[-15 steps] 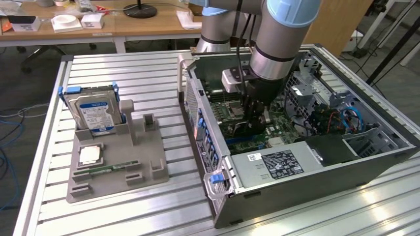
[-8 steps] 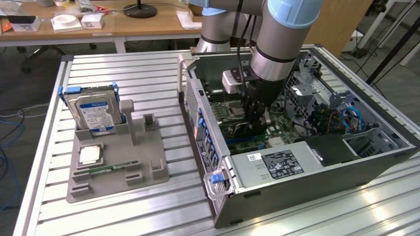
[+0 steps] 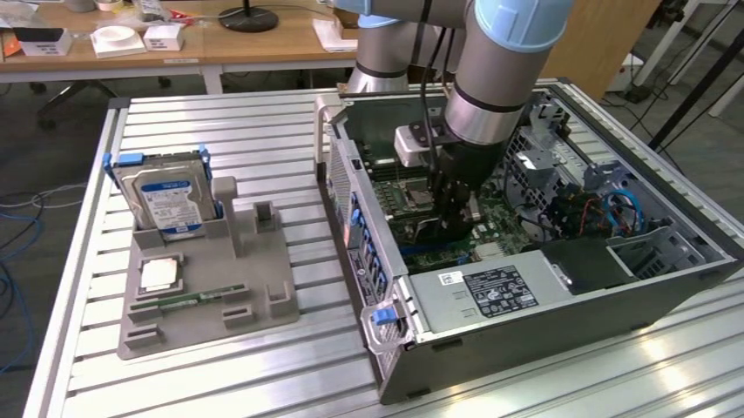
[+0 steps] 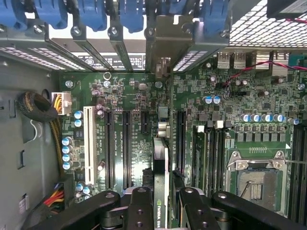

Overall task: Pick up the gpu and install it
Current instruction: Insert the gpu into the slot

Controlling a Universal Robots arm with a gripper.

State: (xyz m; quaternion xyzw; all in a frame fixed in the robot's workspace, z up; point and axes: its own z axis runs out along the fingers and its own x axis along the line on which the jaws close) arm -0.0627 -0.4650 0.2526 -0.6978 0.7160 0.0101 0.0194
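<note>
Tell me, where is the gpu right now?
The gpu stands on edge between the gripper's fingers, inside the open computer case, just above the motherboard's slots.

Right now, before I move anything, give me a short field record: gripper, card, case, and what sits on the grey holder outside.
gripper: black gripper lowered inside the open computer case, fingers closed on the card
card: thin dark graphics card, held edge-on, standing over the green motherboard among the long black slots
seating: cannot tell whether the card is fully in a slot
grey holder: grey parts tray on the slatted metal table, carrying a silver hard drive with blue-white label
</note>
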